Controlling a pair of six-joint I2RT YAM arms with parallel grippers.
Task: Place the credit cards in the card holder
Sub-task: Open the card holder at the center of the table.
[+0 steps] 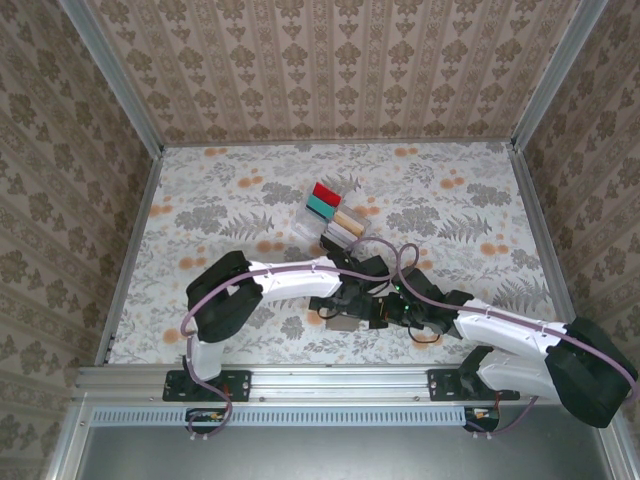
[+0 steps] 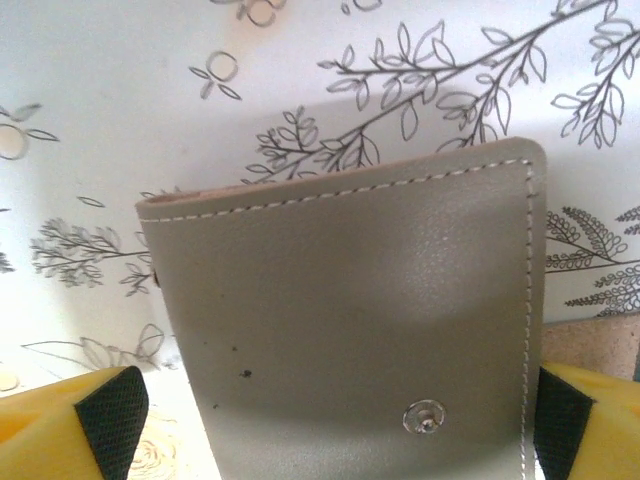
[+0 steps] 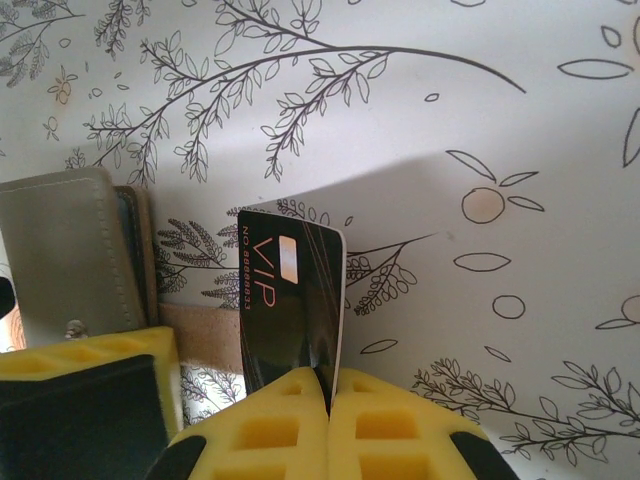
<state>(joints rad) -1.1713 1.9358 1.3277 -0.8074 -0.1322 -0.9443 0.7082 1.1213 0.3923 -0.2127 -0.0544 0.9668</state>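
Note:
The card holder (image 2: pixel 340 300), a grey-brown stitched wallet with a snap, stands between my left gripper's (image 2: pixel 335 425) fingers. That gripper is open and straddles it, with a gap at the left pad (image 2: pixel 110 420) and the right pad close to its edge. My right gripper (image 3: pixel 330 390) is shut on the lower edge of a black credit card (image 3: pixel 290 290) marked VIP, held upright just right of the card holder (image 3: pixel 60 255). From above, both grippers (image 1: pixel 350 305) (image 1: pixel 388 310) meet at the table's near middle. Red (image 1: pixel 326 191), teal (image 1: pixel 320 206) and tan (image 1: pixel 348 220) credit cards stand farther back.
A clear plastic slotted rack (image 1: pixel 308 226) holds those cards behind the grippers. A tan strip (image 3: pixel 200 325) lies on the flowered table (image 1: pixel 480 200) between wallet and black card. Patterned walls (image 1: pixel 330 70) and metal rails close the table in.

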